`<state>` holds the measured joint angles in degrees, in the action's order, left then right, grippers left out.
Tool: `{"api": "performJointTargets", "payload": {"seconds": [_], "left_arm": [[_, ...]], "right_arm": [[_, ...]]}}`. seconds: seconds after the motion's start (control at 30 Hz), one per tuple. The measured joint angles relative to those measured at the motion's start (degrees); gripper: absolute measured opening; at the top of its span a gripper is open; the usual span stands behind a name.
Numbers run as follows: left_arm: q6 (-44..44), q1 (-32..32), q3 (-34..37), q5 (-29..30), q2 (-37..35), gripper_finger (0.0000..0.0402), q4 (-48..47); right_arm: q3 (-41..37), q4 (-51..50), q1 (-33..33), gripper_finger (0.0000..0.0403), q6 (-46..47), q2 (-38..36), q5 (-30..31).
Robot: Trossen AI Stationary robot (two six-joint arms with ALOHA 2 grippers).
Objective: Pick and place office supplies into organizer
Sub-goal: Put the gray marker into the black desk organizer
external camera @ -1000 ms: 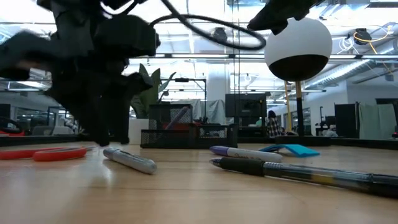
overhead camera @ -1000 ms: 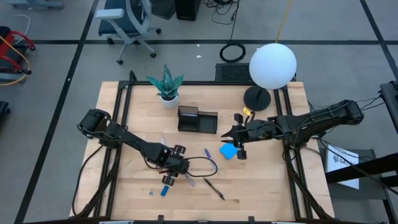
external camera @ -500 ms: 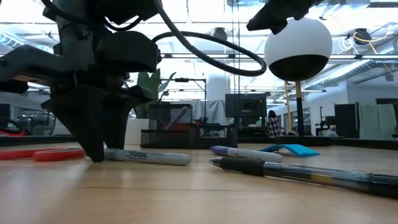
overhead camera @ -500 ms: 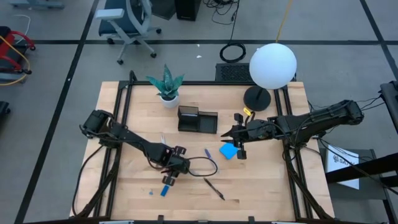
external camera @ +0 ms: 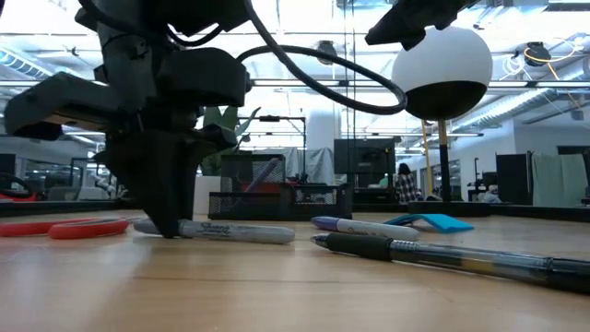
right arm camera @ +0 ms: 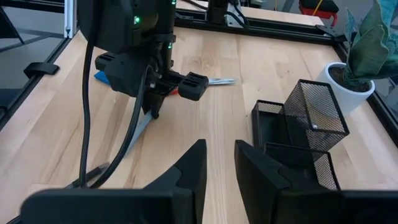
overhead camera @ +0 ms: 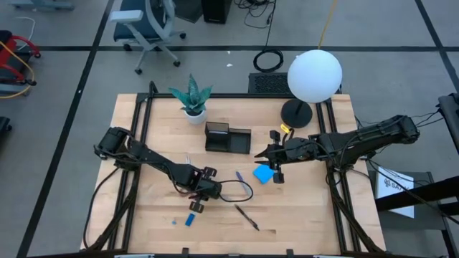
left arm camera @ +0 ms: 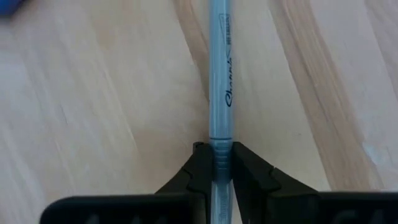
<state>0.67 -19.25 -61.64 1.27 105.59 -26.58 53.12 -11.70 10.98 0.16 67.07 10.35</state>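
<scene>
Left gripper pinches grey pen on table, scissors beside, purple pen beyond.

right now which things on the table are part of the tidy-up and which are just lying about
Job: grey Sharpie marker in the left claw, purple pen, black pen, blue notepad, red scissors, mesh organizer.
Lying about: potted plant, globe lamp.

We look past our right gripper, its two dark fingers a little apart with nothing between them, across a wooden table. The left gripper presses down onto a grey pen. A black mesh organizer stands near a potted plant.
</scene>
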Motion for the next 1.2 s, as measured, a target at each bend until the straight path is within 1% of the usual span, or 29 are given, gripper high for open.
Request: {"api": "performJointTargets", "payload": {"seconds": [0.2,0.37,0.47,0.63,0.8,0.97,1.07,1.2], "left_arm": [[-2.2,-0.3,-1.7,3.9,0.0,0.0043,-3.9],[-4.7,-0.3,-3.8,8.3,0.0,0.0043,-7.8],[-7.2,-0.3,-5.1,10.5,-0.1,0.0043,-8.4],[-10.2,-0.4,-5.6,13.9,-2.8,0.0043,-8.6],[-15.8,-0.8,-5.6,20.9,-7.6,0.0043,-10.3],[-18.2,-2.5,-4.6,25.8,-11.6,0.0043,-10.5],[-19.2,-3.5,-4.3,28.6,-13.0,0.0043,-10.7],[-21.0,-4.3,-4.0,32.8,-14.4,0.0043,-11.0]], "right_arm": [[0.0,0.3,0.0,0.0073,-0.9,0.0,0.0],[0.0,0.4,0.0,0.0073,-1.1,0.0,0.1],[0.0,0.6,0.0,0.0073,-2.0,0.0,0.9],[0.0,1.2,0.0,0.0073,-2.4,0.0,6.5],[0.0,3.0,0.0,0.0073,-2.6,-0.2,12.5],[0.0,6.1,0.0,0.0073,-2.5,-0.6,17.0],[0.0,7.3,0.0,0.0073,-2.5,-0.6,18.2],[0.0,7.4,0.0,0.0073,-2.1,-0.6,18.3]]}}
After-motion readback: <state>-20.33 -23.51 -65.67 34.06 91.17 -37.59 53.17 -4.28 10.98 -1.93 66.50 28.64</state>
